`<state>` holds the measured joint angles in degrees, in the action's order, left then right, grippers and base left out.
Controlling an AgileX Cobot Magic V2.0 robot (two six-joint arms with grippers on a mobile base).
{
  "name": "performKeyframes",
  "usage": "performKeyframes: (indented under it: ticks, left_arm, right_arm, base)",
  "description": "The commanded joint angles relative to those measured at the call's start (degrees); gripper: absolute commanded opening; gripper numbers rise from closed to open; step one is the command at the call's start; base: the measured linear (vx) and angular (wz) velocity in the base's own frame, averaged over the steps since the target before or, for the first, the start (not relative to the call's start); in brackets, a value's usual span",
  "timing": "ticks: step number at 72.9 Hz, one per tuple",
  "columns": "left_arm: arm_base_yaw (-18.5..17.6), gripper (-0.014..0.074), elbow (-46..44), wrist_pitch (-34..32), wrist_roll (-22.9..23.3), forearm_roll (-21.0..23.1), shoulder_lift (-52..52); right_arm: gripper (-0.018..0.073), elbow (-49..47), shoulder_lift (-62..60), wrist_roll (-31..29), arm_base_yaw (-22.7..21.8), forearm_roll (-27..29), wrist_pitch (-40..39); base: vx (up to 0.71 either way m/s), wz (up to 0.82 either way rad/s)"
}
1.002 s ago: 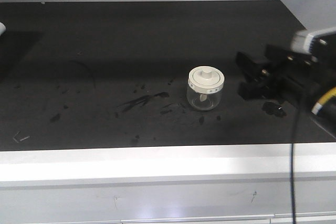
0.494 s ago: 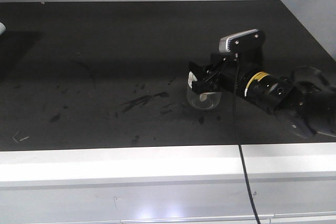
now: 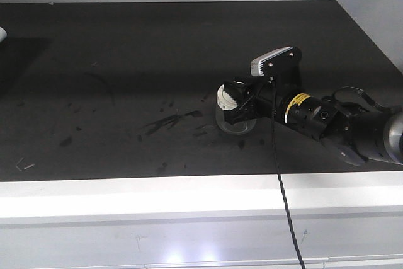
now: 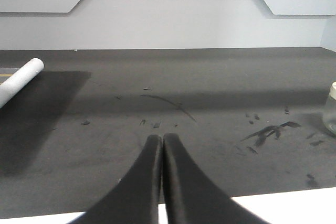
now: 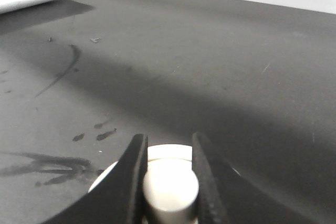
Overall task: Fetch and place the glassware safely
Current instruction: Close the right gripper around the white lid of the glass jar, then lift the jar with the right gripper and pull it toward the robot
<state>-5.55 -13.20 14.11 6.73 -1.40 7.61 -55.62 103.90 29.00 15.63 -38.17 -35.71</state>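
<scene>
The right tool (image 5: 168, 142) pinches the cream knob (image 5: 170, 184) of the lid (image 3: 225, 97), one black finger pressed against each side of it as far as the wrist view shows. The glass jar (image 3: 234, 125) sits directly under and just ahead of this tool and appears to rest on the dark table (image 3: 126, 61), though the arm hides part of its base. The left tool (image 4: 161, 148) has its fingers pressed together on nothing, with the jar well off to its right at the edge of its view. By this reading the reach is done and a grip is made. Lifting, carrying and setting the jar down gently are left, and no drop-off spot is visible.
</scene>
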Motion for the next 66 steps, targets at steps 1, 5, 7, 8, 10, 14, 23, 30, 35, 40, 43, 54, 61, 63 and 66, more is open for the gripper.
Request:
performKeyframes:
  ticks: [1,5,7,8,10,14,23,30,35,40,43,54,61,63,66]
  left_arm:
    - [0.0,-0.0007,-1.6,-3.9,0.4,0.5,0.4]
    - [0.0,-0.0007,-1.6,-3.9,0.4,0.5,0.4]
    - [0.0,-0.0007,-1.6,-3.9,0.4,0.5,0.4]
    - [0.0,-0.0007,-1.6,-3.9,0.4,0.5,0.4]
    - [0.0,-0.0007,-1.6,-3.9,0.4,0.5,0.4]
    - [0.0,-0.0007,-1.6,-3.9,0.4,0.5,0.4]
    - [0.0,-0.0007,-1.6,-3.9,0.4,0.5,0.4]
    - [0.0,-0.0007,-1.6,-3.9,0.4,0.5,0.4]
    - [0.0,-0.0007,-1.6,-3.9,0.4,0.5,0.4]
    - [0.0,-0.0007,-1.6,-3.9,0.4,0.5,0.4]
    - [0.0,-0.0007,-1.6,-3.9,0.4,0.5,0.4]
    - [0.0,-0.0007,-1.6,-3.9,0.4,0.5,0.4]
    - [0.0,-0.0007,-1.6,-3.9,0.4,0.5,0.4]
    - [0.0,-0.0007,-1.6,-3.9,0.4,0.5,0.4]
    - [0.0,-0.0007,-1.6,-3.9,0.4,0.5,0.4]
  right_arm:
    - [-0.0009,-0.5,-2.1,0.7,0.1,-1.1,1.5]
    - [-0.0009,-0.5,-3.3,0.7,0.1,-1.1,1.5]
    - [-0.0008,-0.5,-4.0,1.0,0.1,-1.1,1.5]
    - [-0.0008,-0.5,-4.6,1.2,0.0,-1.1,1.5]
    - [-0.0007,-0.5,-5.6,1.6,0.0,-1.1,1.5]
    - [-0.0006,-0.5,-7.9,3.4,0.0,-1.4,2.1]
    - [-0.0001,-0.3,-13.9,8.2,0.0,-5.1,3.2]
    - [-0.0001,-0.3,-19.1,14.0,0.0,-13.0,3.3]
    - [-0.0001,-0.3,-22.4,20.8,0.0,-20.4,3.2]
    - [-0.0001,-0.3,-25.8,29.2,0.0,-30.6,2.5]
    - [-0.0001,-0.3,-27.4,35.5,0.0,-36.5,0.9]
    - [-0.0001,-0.2,-32.0,50.8,0.0,-54.4,-7.5]
    - [-0.0001,3.9,-35.4,51.1,0.0,-54.6,-7.0]
    - [-0.0001,6.2,-36.6,50.0,0.0,-53.7,-5.4]
    - [-0.0001,9.3,-38.8,48.7,0.0,-51.5,-4.0]
  base:
    - [0.0,0.0]
    - [0.0,0.0]
    - [0.0,0.0]
    - [0.0,0.0]
    - [0.0,0.0]
    - [0.0,0.0]
    - [0.0,0.0]
    - [0.0,0.0]
    - [0.0,0.0]
    - [0.0,0.0]
    - [0.0,0.0]
    - [0.0,0.0]
    - [0.0,0.0]
    - [0.0,0.0]
    - [0.0,0.0]
